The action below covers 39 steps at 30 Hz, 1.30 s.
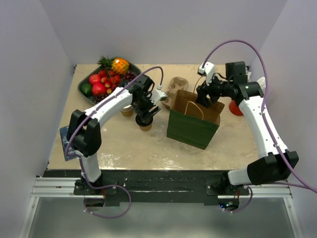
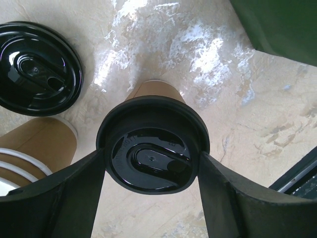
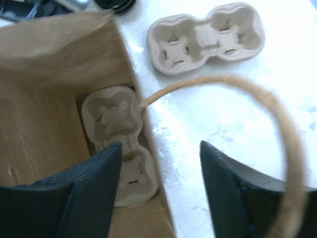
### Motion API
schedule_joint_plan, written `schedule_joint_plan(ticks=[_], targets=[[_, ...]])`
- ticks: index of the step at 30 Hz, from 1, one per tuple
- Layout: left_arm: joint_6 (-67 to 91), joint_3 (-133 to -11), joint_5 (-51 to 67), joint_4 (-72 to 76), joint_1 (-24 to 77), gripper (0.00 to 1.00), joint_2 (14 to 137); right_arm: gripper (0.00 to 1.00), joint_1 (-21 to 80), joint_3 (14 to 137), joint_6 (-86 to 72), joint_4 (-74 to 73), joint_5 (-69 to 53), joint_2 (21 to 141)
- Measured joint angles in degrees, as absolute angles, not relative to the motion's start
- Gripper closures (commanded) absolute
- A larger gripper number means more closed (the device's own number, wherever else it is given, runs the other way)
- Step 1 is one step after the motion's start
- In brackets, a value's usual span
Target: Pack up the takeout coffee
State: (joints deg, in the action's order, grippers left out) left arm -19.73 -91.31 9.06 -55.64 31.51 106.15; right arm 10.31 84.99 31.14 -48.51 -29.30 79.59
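Top view: the cup stands on the worktop, left of the bag and apart from it; the left tool is down over it; the right tool sits at the bag's far rim; a fruit tray lies far left; an outer carrier lies behind the bag; a red cup is half hidden by the right arm.

Left wrist view: the left tool is clenched on the cup; its fingers meet the black lid's rim on both sides. Judgement: a hold on the lid alone may pop it loose; lift straight up and keep the cup upright. Another lid and an open cup sit just beside the left finger; a sideways swing would likely knock them.

Right wrist view: the right tool is released, its fingers apart astride the bag's wall; the handle arcs across between them; an inner carrier lies on the bag's floor, its wells bare. Judgement: the cup must clear the rim and descend into a well; the handle and the right tool crowd the mouth.
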Motion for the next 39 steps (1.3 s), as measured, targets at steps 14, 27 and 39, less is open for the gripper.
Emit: schedule_joint_plan(ticks=[14,27,39], targets=[[-21.1,-84.7,14.6,-45.3,29.8,1.00,89.0,0.30,7.4,98.3,28.0,-53.6,-34.9,85.2],[-22.2,-91.8,16.1,-38.1,26.7,1.00,81.5,0.35,5.3,104.6,28.6,-61.2,-35.7,86.2],[-21.1,-103.5,26.8,-35.7,26.7,1.00,81.8,0.53,5.3,100.6,37.3,-68.6,-29.5,86.4]])
